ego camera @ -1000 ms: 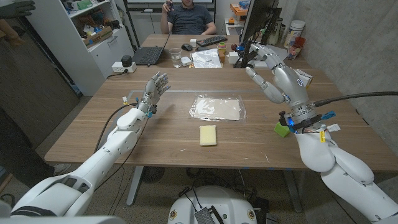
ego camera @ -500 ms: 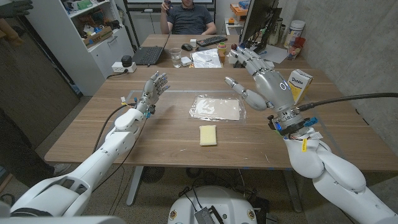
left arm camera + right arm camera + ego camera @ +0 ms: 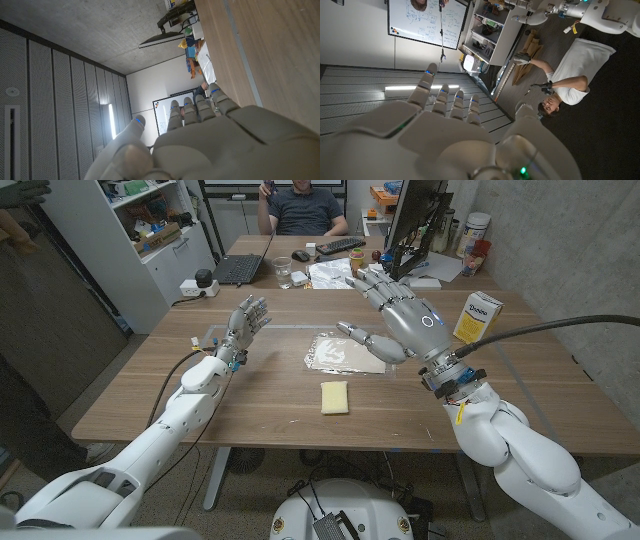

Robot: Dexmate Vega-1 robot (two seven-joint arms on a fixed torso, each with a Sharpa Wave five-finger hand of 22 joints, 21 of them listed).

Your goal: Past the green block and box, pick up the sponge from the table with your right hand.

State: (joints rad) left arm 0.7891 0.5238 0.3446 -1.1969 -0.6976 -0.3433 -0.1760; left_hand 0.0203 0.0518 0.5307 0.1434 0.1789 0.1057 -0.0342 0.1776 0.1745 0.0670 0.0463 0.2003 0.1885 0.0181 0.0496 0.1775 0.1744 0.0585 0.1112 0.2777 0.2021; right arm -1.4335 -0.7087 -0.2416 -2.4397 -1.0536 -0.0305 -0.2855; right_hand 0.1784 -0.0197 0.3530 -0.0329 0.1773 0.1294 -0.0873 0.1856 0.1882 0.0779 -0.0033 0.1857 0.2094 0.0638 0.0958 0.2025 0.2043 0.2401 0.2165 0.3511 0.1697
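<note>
The yellow sponge [image 3: 335, 396] lies on the wooden table [image 3: 270, 405] near the front middle. My right hand [image 3: 395, 315] hovers open above the table, fingers spread, behind and to the right of the sponge and apart from it. The yellow-and-white box [image 3: 477, 315] stands upright to the right of that hand. My right forearm [image 3: 455, 385] crosses the spot where the green block stood. My left hand [image 3: 248, 318] is raised at the left with its fingers up, holding nothing. The right hand [image 3: 455, 135] and the left hand [image 3: 200, 140] both show spread, empty fingers in their wrist views.
A clear plastic bag [image 3: 347, 352] lies just behind the sponge, under my right hand. Farther back are a laptop [image 3: 238, 268], a cup [image 3: 283, 272], papers [image 3: 332, 274], a keyboard [image 3: 340, 246] and a monitor [image 3: 415, 220]. A person [image 3: 305, 205] sits behind the table.
My right hand has swung left from the table's right side toward the middle, uncovering the box. The forearm now covers the green block. The left hand and the sponge have not moved.
</note>
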